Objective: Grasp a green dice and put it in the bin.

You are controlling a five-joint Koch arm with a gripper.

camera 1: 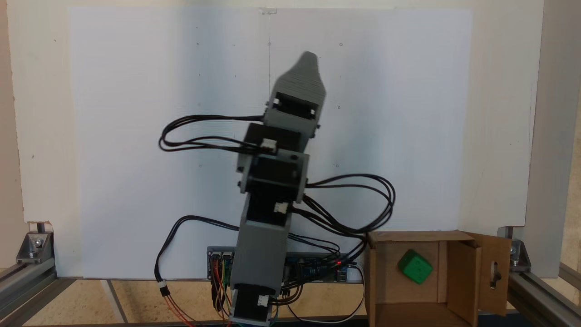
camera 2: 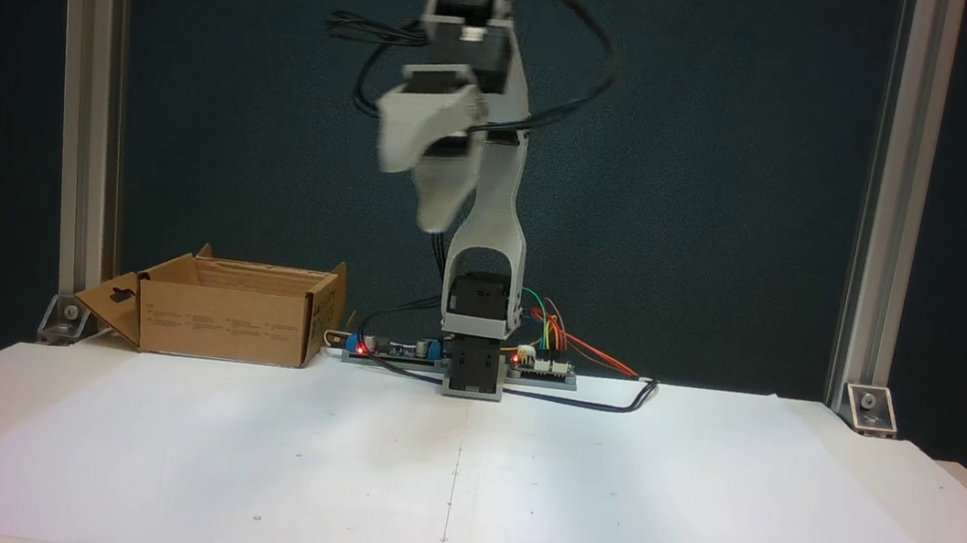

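In a fixed view from above, the arm (camera 1: 268, 195) rises from its base at the bottom middle and reaches up the picture over the white sheet (camera 1: 136, 136). The gripper (camera 1: 308, 61) is at its far end; only one grey tip shows, so I cannot tell whether the jaws are apart or together. Nothing shows between them. Black cables (camera 1: 354, 204) loop out on both sides of the arm. The bin (camera 1: 376, 272) sits at the bottom right, flaps open, the right flap showing a keyhole cutout. The dice (camera 1: 415, 266) lies inside the bin on its floor, tilted, near the middle, well apart from the gripper. A circuit board (camera 1: 313, 268) lies between the arm's base and the bin.

In a fixed view from the front, the arm (camera 2: 490, 217) stands upright at the far middle of the table (camera 2: 693, 519). The gripper (camera 2: 411, 189) hangs high and is blurred; its two grey jaws look somewhat spread, but the blur leaves this unsure. The bin (camera 2: 228, 323) stands at the far left, just left of the board, its keyhole flap folded outward to the left.
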